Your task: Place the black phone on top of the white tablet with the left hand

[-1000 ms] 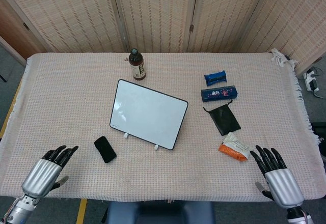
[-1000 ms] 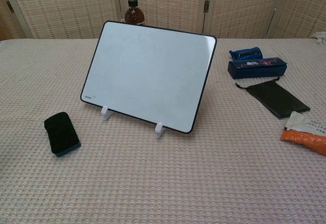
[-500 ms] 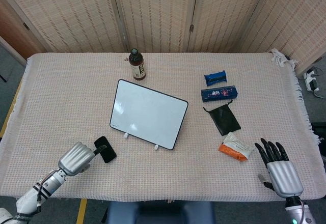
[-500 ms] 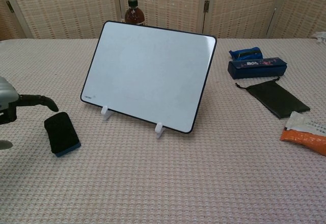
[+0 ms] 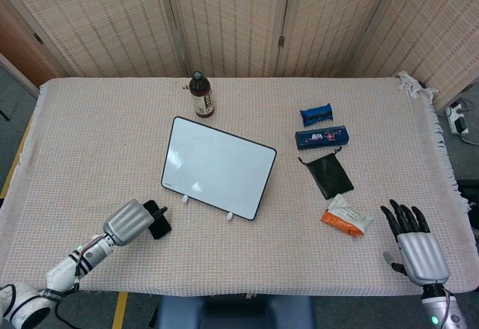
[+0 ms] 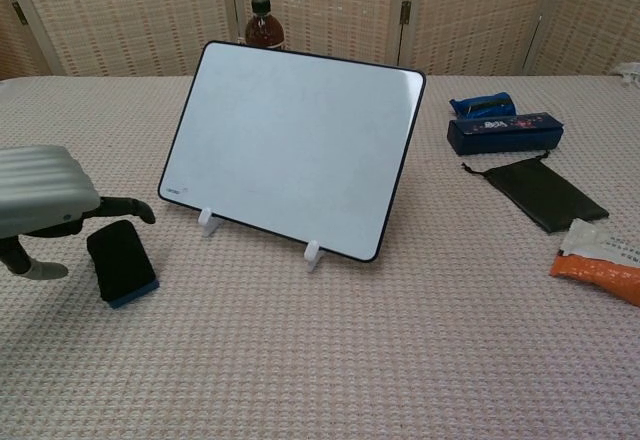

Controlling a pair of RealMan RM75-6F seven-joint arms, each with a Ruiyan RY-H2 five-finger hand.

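The black phone (image 5: 158, 222) (image 6: 121, 261) lies flat on the cloth, front left of the white tablet (image 5: 218, 167) (image 6: 290, 148), which leans back on two small white feet. My left hand (image 5: 131, 221) (image 6: 45, 205) hovers over the phone's left side, fingers stretched across its far end and thumb hanging beside it; it holds nothing. My right hand (image 5: 414, 245) shows only in the head view, at the table's front right corner, fingers spread and empty.
A brown bottle (image 5: 200, 95) (image 6: 263, 24) stands behind the tablet. To the right lie a blue packet (image 5: 316, 114), a dark blue box (image 5: 320, 137) (image 6: 503, 132), a black pouch (image 5: 326, 174) (image 6: 542, 193) and an orange-white pack (image 5: 344, 217) (image 6: 604, 261).
My left hand has moved right and forward from the front left corner to just over the phone. The right hand has drifted slightly away from the front edge. The phone has not moved.
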